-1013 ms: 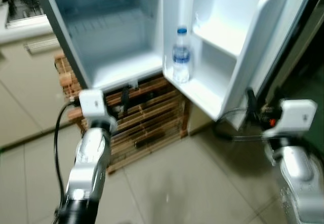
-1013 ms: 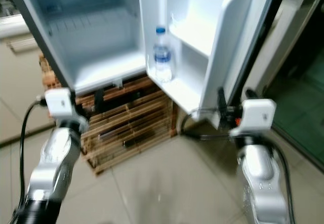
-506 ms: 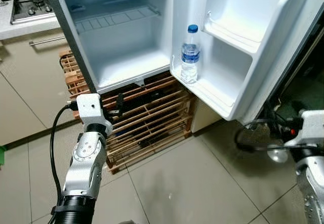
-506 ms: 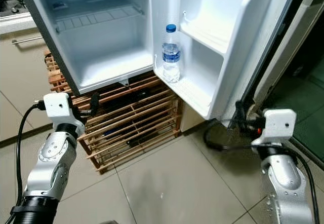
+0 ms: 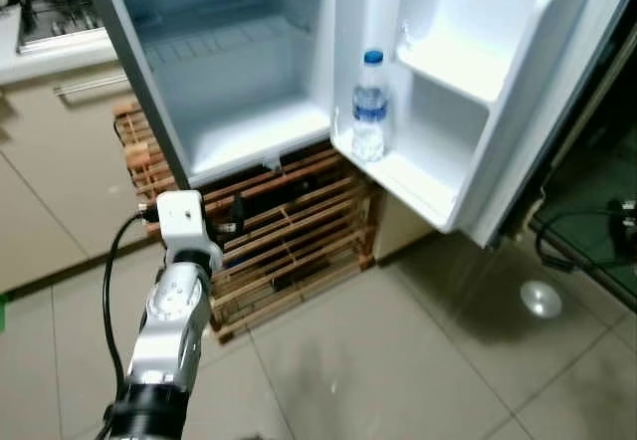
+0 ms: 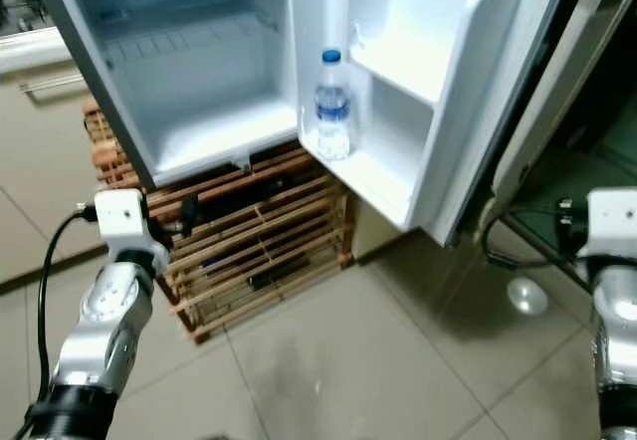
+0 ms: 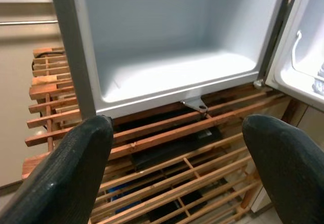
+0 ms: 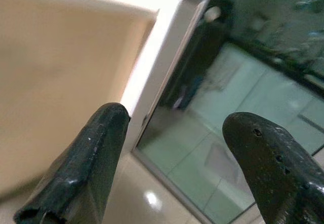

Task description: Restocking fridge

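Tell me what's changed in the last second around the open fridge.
The right arm has swung out to the robot's right, away from the fridge door, nothing held. The camera shifted too. The left gripper still hovers open before the wooden rack, and the water bottle still stands on the bottom door shelf.

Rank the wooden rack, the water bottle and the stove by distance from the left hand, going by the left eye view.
1. Wooden rack: right beside the left hand, under the fridge.
2. Water bottle: farther right, on the open door's bottom shelf.
3. Stove: farthest, on the counter at far left.
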